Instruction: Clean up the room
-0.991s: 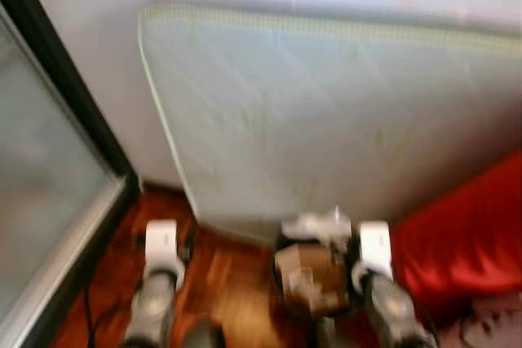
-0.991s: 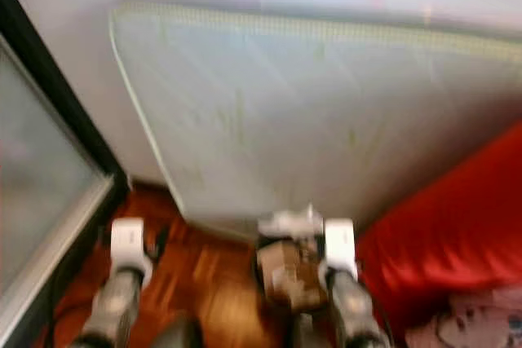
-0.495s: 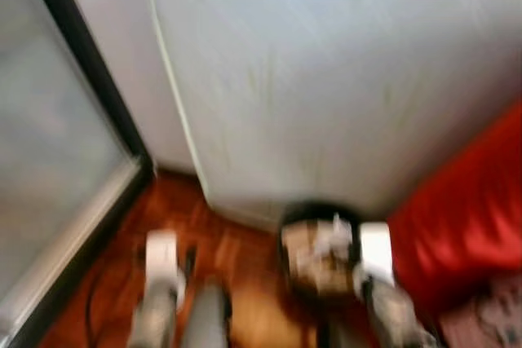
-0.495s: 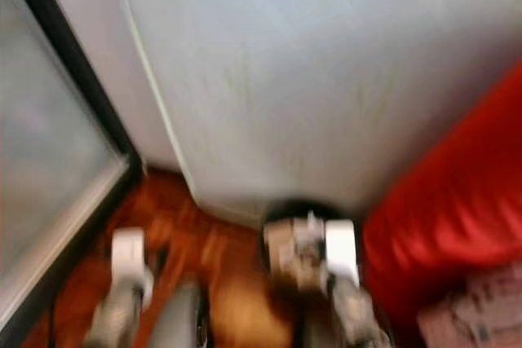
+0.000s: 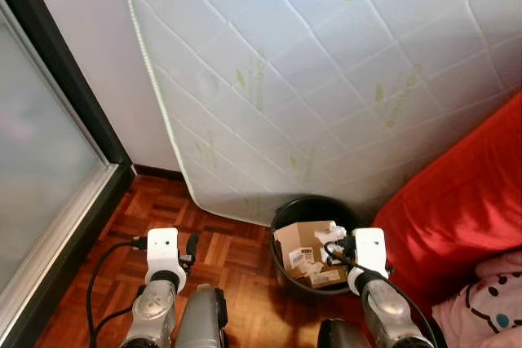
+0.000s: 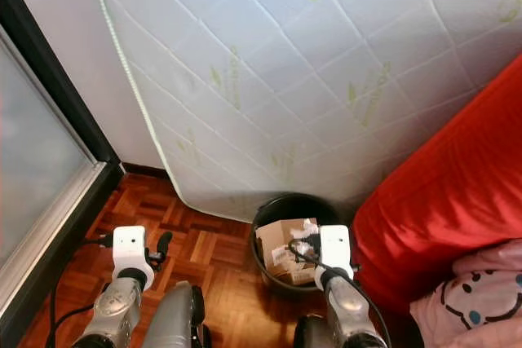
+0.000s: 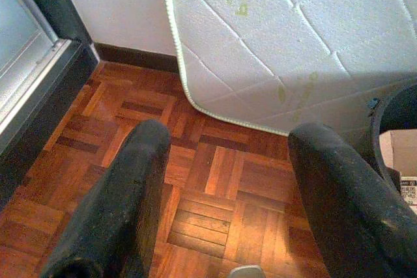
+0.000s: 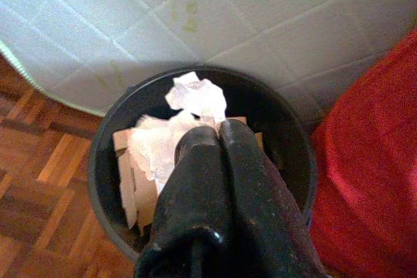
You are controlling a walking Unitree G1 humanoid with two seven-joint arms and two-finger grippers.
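Note:
A black round bin (image 5: 281,219) stands on the parquet floor at the foot of a leaning mattress, with a cardboard box (image 5: 298,242) and paper scraps inside. My right gripper (image 8: 218,128) hovers over the bin (image 8: 104,135), its fingers pressed together on a crumpled white paper (image 8: 195,96) that sticks out past the tips. In the left eye view the same gripper (image 5: 338,242) sits above the bin's right side. My left gripper (image 7: 228,141) hangs open over bare parquet left of the bin, holding nothing.
A white quilted mattress (image 5: 326,79) leans on the wall behind the bin. A red sofa or bedding (image 5: 465,193) rises at the right, with a pink cushion (image 5: 489,307) on it. A black-framed glass door (image 5: 41,169) runs along the left. A black cable (image 5: 106,258) hangs along my left arm.
The camera has shifted and the blur has gone. The bin now shows fully in front of the right gripper, which still carries the white paper. The left arm looks unchanged.

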